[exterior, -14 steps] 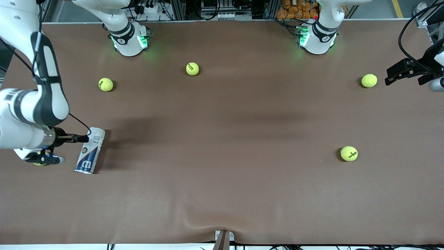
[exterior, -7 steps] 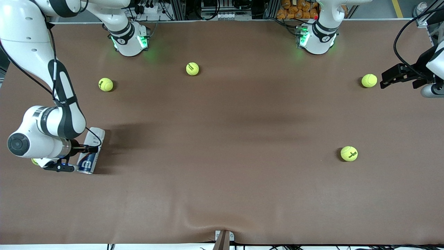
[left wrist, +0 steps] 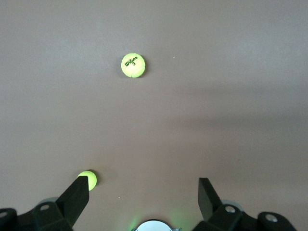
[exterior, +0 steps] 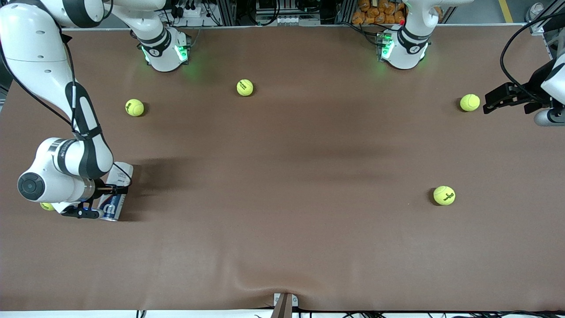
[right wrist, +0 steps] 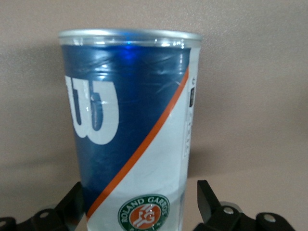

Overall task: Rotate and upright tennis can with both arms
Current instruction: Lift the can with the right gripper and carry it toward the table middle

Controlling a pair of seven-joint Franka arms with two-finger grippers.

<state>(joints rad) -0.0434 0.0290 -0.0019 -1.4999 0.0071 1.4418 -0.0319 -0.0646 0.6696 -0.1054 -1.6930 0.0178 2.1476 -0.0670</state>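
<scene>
Front view, nearest ground first: brown cloth-covered table point(exterior: 282, 247), rumpled at the camera-side edge. Next up, toward the right arm's end, slim clear-plastic tennis can with white, navy and red label point(exterior: 115, 191), lying on its side on the cloth, navy "W" end nearer the camera, white end farther. Right gripper point(exterior: 118, 190) low over the can's middle, black fingers spread to either side of the tube, not clenched on it; in the right wrist view, can point(right wrist: 132, 130) filling the frame between the two finger pads point(right wrist: 209, 199), a gap visible at one pad, the other seen through the clear plastic, metal rim at the navy end, round green "Roland Garros" badge on the white part. Small yellow-green felt tennis ball point(exterior: 47, 206) peeking out beside the right arm's white wrist, just beside the can. At about the same depth, toward the left arm's end, another yellow-green ball point(exterior: 444, 195), well apart from everything. Farther up: one ball point(exterior: 134, 107) toward the right arm's end, one point(exterior: 244, 87) near the middle, one point(exterior: 469, 102) toward the left arm's end. Left gripper point(exterior: 488, 105) aloft just beside that last ball, waiting, fingers parted and holding nothing; left wrist view looking down past spread fingertips point(left wrist: 77, 192) at bare cloth and two balls point(left wrist: 133, 65) point(left wrist: 88, 179). Farthest, both white arm bases with green lights.
</scene>
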